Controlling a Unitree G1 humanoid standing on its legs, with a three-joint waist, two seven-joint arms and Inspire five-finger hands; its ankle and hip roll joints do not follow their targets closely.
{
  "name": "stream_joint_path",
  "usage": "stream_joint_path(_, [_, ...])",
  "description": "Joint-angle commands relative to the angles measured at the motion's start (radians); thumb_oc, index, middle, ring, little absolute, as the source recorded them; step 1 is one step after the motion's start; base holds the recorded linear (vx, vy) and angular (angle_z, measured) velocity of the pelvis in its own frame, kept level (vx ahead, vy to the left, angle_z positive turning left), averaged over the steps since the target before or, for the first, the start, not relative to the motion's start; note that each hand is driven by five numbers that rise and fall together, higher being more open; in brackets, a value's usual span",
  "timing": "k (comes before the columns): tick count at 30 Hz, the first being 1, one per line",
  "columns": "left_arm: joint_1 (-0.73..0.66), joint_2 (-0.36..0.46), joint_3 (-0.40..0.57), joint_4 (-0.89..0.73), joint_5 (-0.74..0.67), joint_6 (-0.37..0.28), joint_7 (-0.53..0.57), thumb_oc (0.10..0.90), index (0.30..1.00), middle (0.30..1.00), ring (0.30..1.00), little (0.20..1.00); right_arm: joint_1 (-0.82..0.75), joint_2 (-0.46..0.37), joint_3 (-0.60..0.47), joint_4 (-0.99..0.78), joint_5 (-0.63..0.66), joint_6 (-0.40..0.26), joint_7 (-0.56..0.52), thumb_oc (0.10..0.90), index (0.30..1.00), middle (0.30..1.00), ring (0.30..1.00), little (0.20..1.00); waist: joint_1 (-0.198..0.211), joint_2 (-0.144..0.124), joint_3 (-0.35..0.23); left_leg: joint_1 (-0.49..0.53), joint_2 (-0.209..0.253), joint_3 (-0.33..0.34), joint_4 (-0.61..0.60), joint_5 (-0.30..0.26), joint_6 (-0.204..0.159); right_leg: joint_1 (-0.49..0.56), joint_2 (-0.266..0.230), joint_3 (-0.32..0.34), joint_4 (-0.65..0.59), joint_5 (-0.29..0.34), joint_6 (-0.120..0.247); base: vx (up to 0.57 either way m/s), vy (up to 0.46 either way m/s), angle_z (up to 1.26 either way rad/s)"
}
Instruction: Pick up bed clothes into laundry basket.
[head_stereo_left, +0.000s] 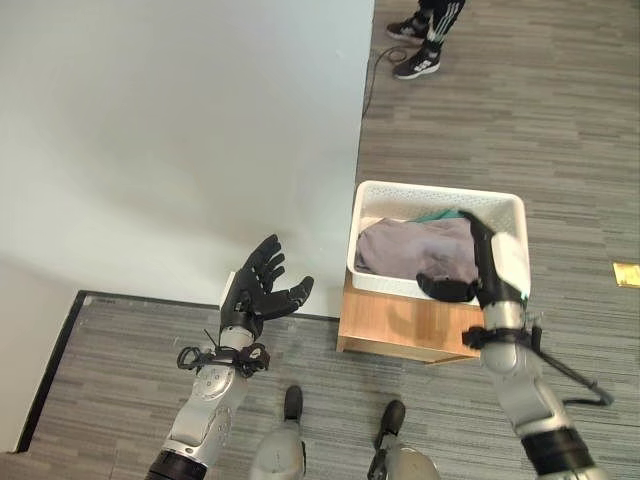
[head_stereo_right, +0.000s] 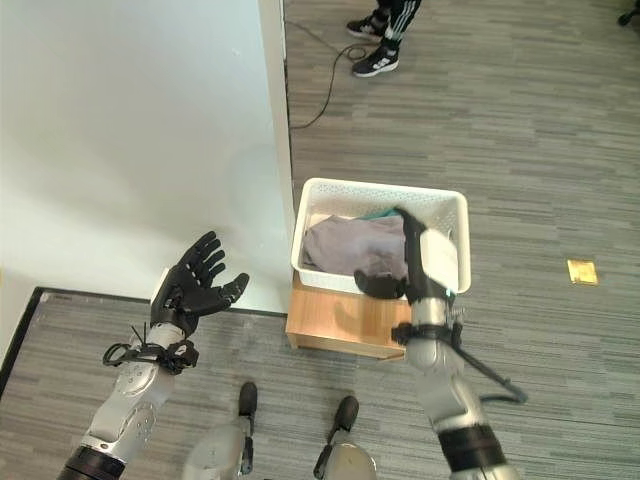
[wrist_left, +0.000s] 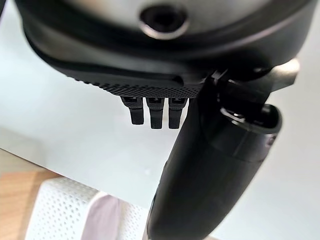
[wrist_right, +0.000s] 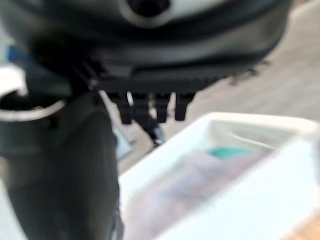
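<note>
Left eye view: a white perforated plastic laundry basket (head_stereo_left: 500, 205), rectangular with rounded corners, sits on a low light-wood stand (head_stereo_left: 420, 328) on grey wood-grain plank flooring (head_stereo_left: 560, 120). Inside the basket lies a crumpled grey-lilac garment (head_stereo_left: 410, 248), soft and folded over itself, filling most of the basket's floor; a scrap of teal cloth (head_stereo_left: 436, 215) peeks out at the garment's far edge, against the basket's far wall.

The right hand (head_stereo_left: 487, 270) is raised above the basket's near right corner, its dark fingers straight and its thumb standing out toward the left over the near rim; it grips nothing. In the right wrist view the fingertips (wrist_right: 150, 112) hang straight and bare, with the basket and its cloth beyond them.

The left hand (head_stereo_left: 258, 285) is held up, palm turned upward, fingers spread and relaxed, empty, in front of a smooth pale wall that fills the left side of the view. It is well apart from the basket, off the basket's left side.

At the far edge of the floor a person's legs and dark striped sneakers (head_stereo_left: 418, 62) stand. A small gold-coloured square (head_stereo_left: 627, 273) lies on the floor to the right of the basket.
</note>
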Motion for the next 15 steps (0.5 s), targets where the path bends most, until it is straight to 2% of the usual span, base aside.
stream_joint_path(1, [-0.011,0.011,0.010,-0.064,0.062,-0.074,0.002,0.800,0.900,0.900,0.900,0.900,-0.040,-0.045,-0.030,-0.141,-0.004,-0.122,-0.022,0.800,0.900,0.900,0.900,0.900,0.010,-0.007,-0.124,0.013,0.034,0.029,0.002,-0.052,-0.012,0.162,-0.089,-0.059,0.007,-0.158,0.101,0.00,-0.003,-0.05])
stream_joint_path(4, [0.013,0.019,0.002,-0.051,0.095,-0.067,-0.002,0.800,0.900,0.900,0.900,0.900,0.021,-0.016,-0.006,-0.145,0.011,-0.148,-0.016,0.800,0.900,0.900,0.900,0.900,0.002,0.003,-0.137,0.032,0.041,0.030,0.003,-0.051,-0.013,0.171,-0.082,-0.053,0.007,-0.163,0.098,-0.01,-0.004,-0.09])
stream_joint_path(9, [0.015,0.019,0.001,-0.051,0.095,-0.067,-0.001,0.800,0.900,0.900,0.900,0.900,0.023,-0.015,-0.006,-0.146,0.011,-0.148,-0.016,0.800,0.900,0.900,0.900,0.900,0.003,0.002,-0.137,0.033,0.041,0.030,0.003,-0.052,-0.014,0.172,-0.081,-0.052,0.007,-0.163,0.098,0.00,0.000,-0.06])
stream_joint_path(11, [0.046,0.027,-0.007,-0.010,0.137,-0.051,0.007,0.800,0.900,0.900,0.900,0.900,0.078,0.013,-0.001,-0.146,0.073,-0.174,-0.018,0.800,0.900,0.900,0.900,0.900,0.001,0.010,-0.151,0.048,0.047,0.028,0.007,-0.052,-0.016,0.185,-0.071,-0.049,0.007,-0.167,0.090,0.00,-0.016,0.01])
stream_joint_path(15, [0.043,0.024,-0.029,0.016,0.140,-0.050,0.001,0.800,0.900,0.900,0.900,0.900,0.054,0.003,0.020,-0.148,0.077,-0.184,-0.029,0.800,0.900,0.900,0.900,0.900,0.004,0.011,-0.155,0.056,0.053,0.024,0.010,-0.051,-0.019,0.193,-0.062,-0.048,0.007,-0.169,0.085,0.00,-0.009,-0.04])
